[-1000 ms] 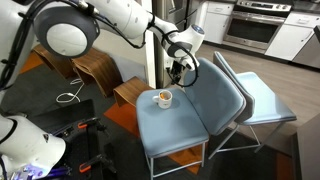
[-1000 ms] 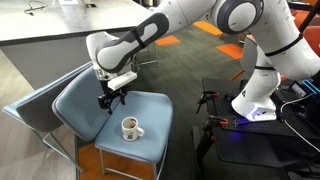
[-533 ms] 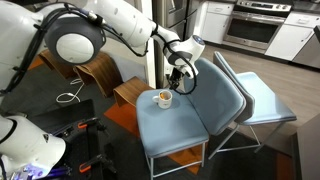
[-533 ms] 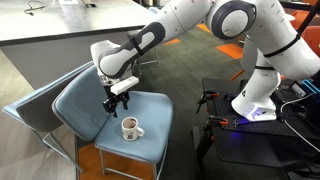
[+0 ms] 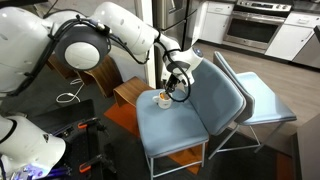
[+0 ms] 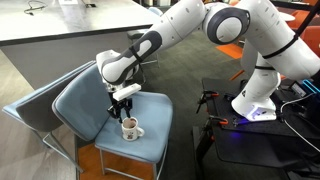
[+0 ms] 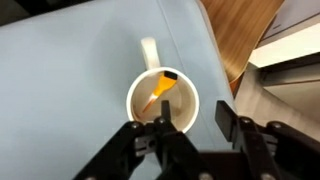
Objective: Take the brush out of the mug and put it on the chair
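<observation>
The white mug (image 7: 150, 55) stands on the seat of the blue-grey chair (image 7: 60, 60), and the orange-handled brush (image 7: 160, 92) leans inside it. My gripper (image 7: 193, 120) hangs just over the mug, jaws apart. One finger (image 7: 165, 115) is over the mug's inside, close beside the brush. The other (image 7: 224, 115) is outside the rim, so the mug's wall lies between them. Nothing is gripped. Both exterior views show the gripper (image 5: 175, 90) (image 6: 122, 108) right above the mug (image 5: 163, 98) (image 6: 130, 128) near a side edge of the chair seat (image 5: 185, 130) (image 6: 152, 108).
A paler light-blue chair (image 5: 258, 95) (image 6: 22, 112) stands against the blue-grey one. Brown wooden stools (image 5: 92, 68) (image 5: 130, 92) sit beside the seat. A counter (image 6: 60, 35) stands behind, the robot base is on a black stand, and cables (image 6: 258, 105) are on the floor.
The gripper has come down from above the backrest side to just over the mug, and its jaws have narrowed. Mug and brush have not moved.
</observation>
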You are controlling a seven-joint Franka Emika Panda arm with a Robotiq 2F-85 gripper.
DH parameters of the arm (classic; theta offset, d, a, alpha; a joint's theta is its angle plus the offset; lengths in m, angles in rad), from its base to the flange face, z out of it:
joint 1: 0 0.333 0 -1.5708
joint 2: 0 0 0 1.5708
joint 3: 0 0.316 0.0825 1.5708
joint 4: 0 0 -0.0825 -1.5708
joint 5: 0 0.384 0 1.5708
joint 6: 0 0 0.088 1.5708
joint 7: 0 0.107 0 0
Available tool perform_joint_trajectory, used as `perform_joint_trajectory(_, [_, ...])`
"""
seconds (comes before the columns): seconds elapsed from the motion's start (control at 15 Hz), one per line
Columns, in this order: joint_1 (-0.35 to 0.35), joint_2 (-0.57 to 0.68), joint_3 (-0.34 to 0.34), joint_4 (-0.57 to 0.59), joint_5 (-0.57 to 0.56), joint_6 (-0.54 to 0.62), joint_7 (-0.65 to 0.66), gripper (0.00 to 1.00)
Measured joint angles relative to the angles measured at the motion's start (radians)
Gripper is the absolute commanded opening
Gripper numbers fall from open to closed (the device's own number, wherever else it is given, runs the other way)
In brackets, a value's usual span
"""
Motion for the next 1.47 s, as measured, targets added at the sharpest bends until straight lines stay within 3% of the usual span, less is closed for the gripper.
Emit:
perform_joint_trajectory(0.8, [-0.029, 0.056, -0.001, -0.025, 0.108, 0.057, 0.061, 0.40])
perform_joint_trajectory(1.47, [-0.035, 0.057, 0.002, -0.068, 0.125, 0.078, 0.075, 0.44])
